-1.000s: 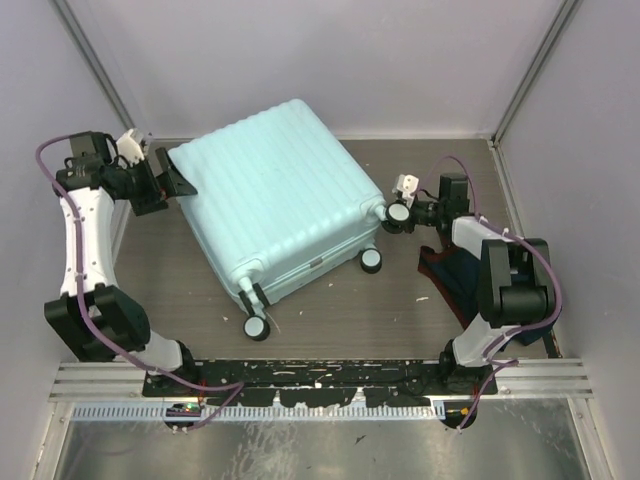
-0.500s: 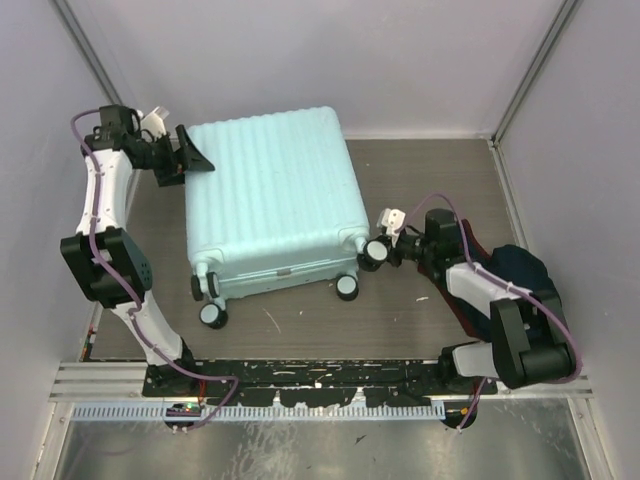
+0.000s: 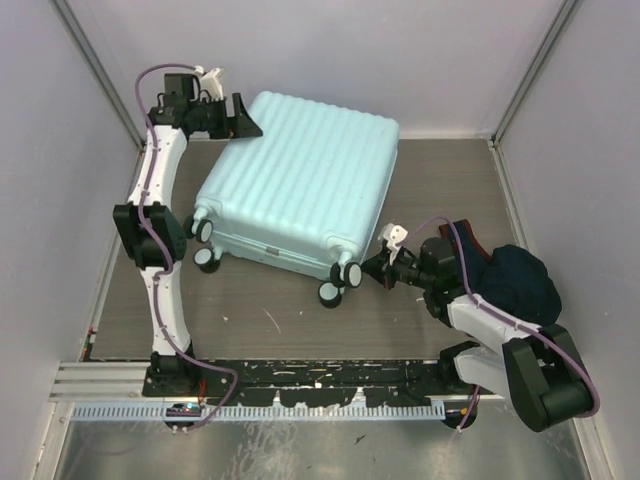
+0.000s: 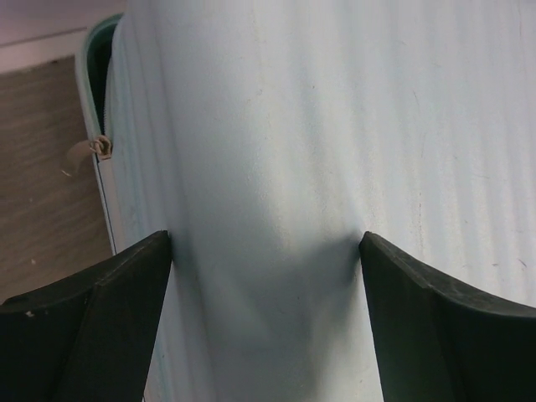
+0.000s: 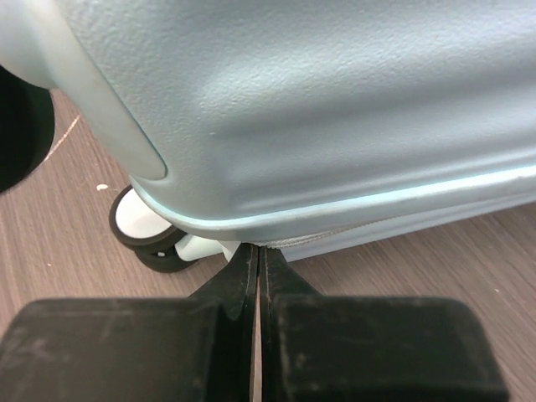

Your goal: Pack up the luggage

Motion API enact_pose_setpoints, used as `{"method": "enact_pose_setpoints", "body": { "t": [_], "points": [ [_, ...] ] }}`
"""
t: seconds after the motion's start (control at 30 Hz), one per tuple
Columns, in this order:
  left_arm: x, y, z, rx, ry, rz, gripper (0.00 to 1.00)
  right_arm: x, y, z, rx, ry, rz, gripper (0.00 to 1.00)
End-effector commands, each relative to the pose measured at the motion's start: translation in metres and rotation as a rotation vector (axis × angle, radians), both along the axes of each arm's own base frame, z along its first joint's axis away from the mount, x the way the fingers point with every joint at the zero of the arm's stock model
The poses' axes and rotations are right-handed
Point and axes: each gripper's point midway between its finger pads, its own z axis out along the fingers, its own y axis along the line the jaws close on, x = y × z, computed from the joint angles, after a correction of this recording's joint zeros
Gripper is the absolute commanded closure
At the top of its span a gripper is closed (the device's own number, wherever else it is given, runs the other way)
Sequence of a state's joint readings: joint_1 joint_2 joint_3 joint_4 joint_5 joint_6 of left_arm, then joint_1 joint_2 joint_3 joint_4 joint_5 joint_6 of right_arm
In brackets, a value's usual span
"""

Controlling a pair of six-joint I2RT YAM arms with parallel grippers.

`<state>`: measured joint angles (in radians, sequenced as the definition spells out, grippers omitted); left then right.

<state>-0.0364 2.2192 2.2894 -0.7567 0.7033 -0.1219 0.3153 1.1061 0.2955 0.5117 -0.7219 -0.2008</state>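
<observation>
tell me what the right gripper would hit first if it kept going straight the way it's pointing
Most likely the suitcase. The right gripper, shut, points at the lower edge near a wheel, just under the pale seam line. Depth is unclear, so its tips may already touch.

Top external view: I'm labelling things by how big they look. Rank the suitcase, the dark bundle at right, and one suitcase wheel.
1. The luggage, by far the largest.
2. The dark bundle.
3. A wheel, smallest.

The left end effector stands wide open, its fingers flanking the luggage's ribbed shell.
</observation>
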Motion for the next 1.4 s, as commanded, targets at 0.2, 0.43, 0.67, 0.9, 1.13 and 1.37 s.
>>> {"method": "enact_pose_setpoints", "body": {
  "t": [0.2, 0.43, 0.67, 0.9, 1.13, 1.37],
  "points": [
    [-0.047, -0.006, 0.057, 0.303, -0.152, -0.029, 0.06, 0.004, 0.050, 0.056, 0.140, -0.125, 0.034, 0.99],
    [-0.153, 0.024, 0.092, 0.346, -0.137, -0.056, 0.00, 0.007, 0.079, 0.070, 0.175, -0.136, 0.061, 0.99],
    [-0.301, 0.017, 0.053, 0.280, 0.056, -0.275, 0.02, 0.010, 0.114, 0.085, 0.211, -0.117, 0.079, 0.99],
    [-0.369, 0.011, 0.012, 0.333, 0.062, -0.365, 0.02, 0.002, 0.158, 0.089, 0.223, -0.099, 0.083, 0.99],
    [-0.366, -0.013, -0.006, 0.340, 0.085, -0.435, 0.01, 0.017, 0.190, 0.093, 0.242, -0.056, 0.041, 0.99],
    [-0.330, -0.016, -0.021, 0.443, 0.018, -0.365, 0.04, 0.027, 0.196, 0.085, 0.221, -0.049, -0.003, 0.99]
  ]
}}
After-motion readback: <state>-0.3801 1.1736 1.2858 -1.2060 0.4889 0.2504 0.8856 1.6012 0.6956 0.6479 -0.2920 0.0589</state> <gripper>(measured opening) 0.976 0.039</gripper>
